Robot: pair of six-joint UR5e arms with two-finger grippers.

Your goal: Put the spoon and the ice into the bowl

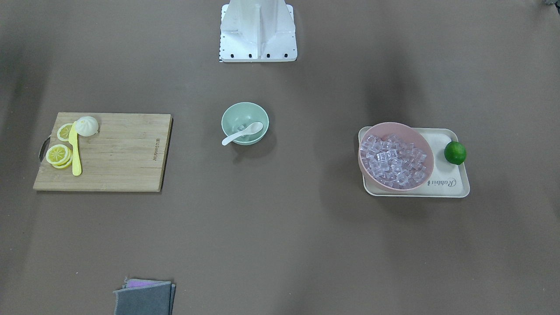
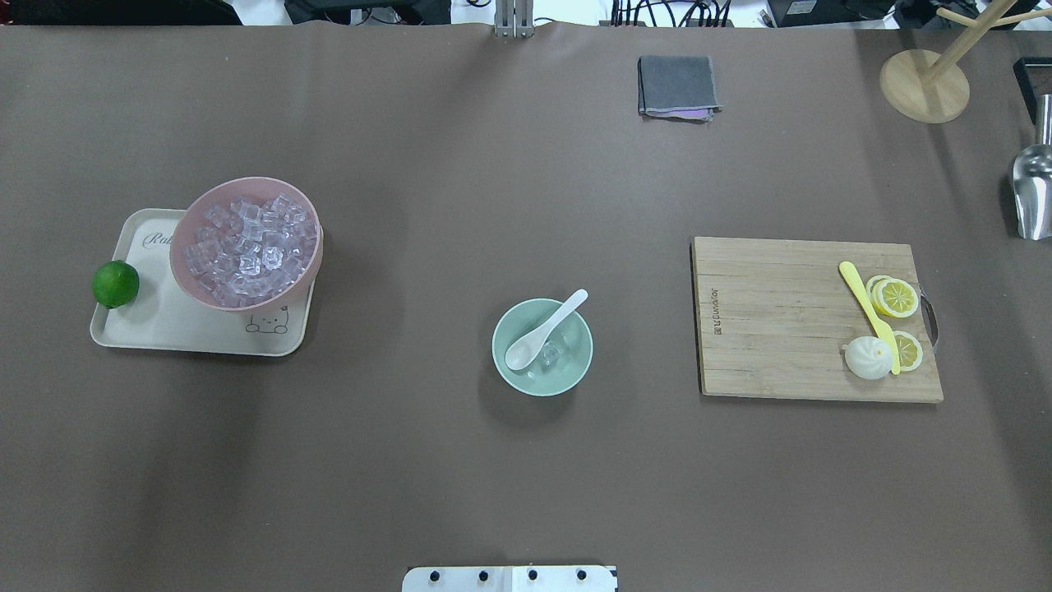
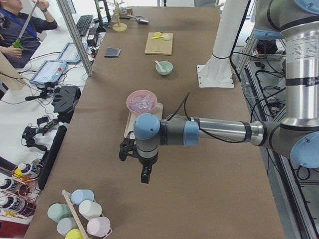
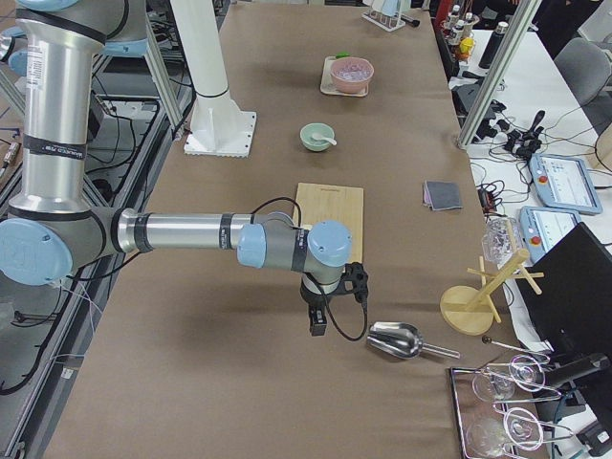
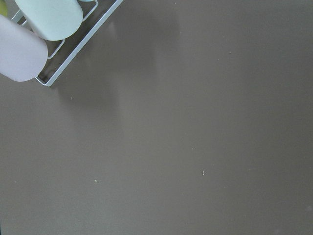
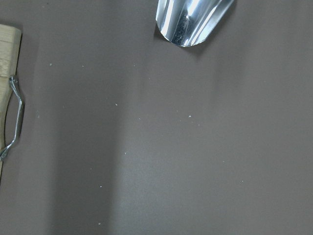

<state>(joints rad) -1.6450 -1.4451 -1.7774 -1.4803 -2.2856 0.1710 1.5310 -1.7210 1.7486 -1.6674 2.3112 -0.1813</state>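
The mint-green bowl (image 2: 577, 372) stands at the table's middle, also seen in the front view (image 1: 232, 113). The white spoon (image 2: 546, 329) lies in it, scoop down inside, handle resting over the rim (image 1: 242, 133). One clear ice cube (image 2: 551, 355) lies in the bowl beside the scoop. The ice heap (image 2: 251, 247) fills the pink bowl (image 2: 246, 182). My left gripper (image 3: 144, 177) hangs over bare table far from the bowl. My right gripper (image 4: 317, 323) hangs beyond the cutting board. They show only in the side views, so I cannot tell if they are open or shut.
The pink bowl sits on a cream tray (image 2: 164, 329) with a lime (image 2: 115, 284). A cutting board (image 2: 781, 329) holds a yellow knife (image 2: 867, 306) and lemon slices. A grey cloth (image 2: 677, 86), a metal scoop (image 6: 190, 19) and a cup rack (image 5: 39, 29) lie at the table's edges.
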